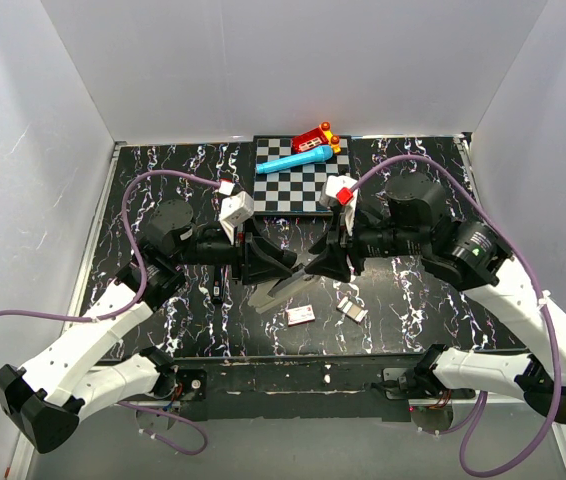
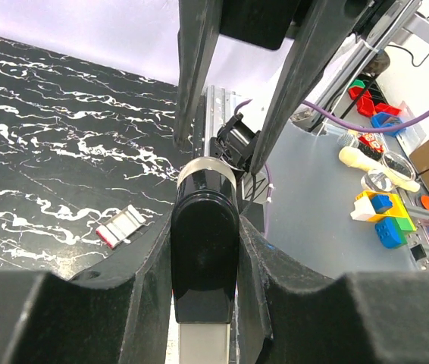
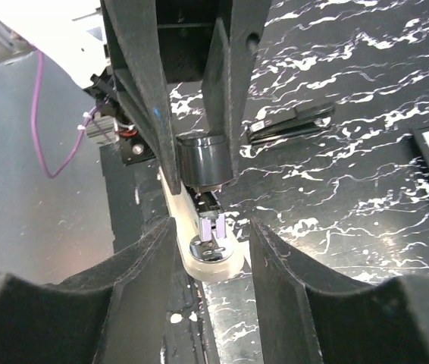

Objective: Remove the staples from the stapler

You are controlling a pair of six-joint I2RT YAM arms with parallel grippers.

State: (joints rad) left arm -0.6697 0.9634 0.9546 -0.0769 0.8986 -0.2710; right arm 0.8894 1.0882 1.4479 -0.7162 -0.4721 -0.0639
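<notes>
I see a black marbled tabletop (image 1: 163,170). Beyond the two pincers lies a checkered board (image 1: 298,185); nearer than them, a small pink-and-white box (image 1: 300,315) and a strip of staples (image 1: 352,310); under the left pincer (image 1: 285,262), a black stick (image 1: 219,290).
</notes>
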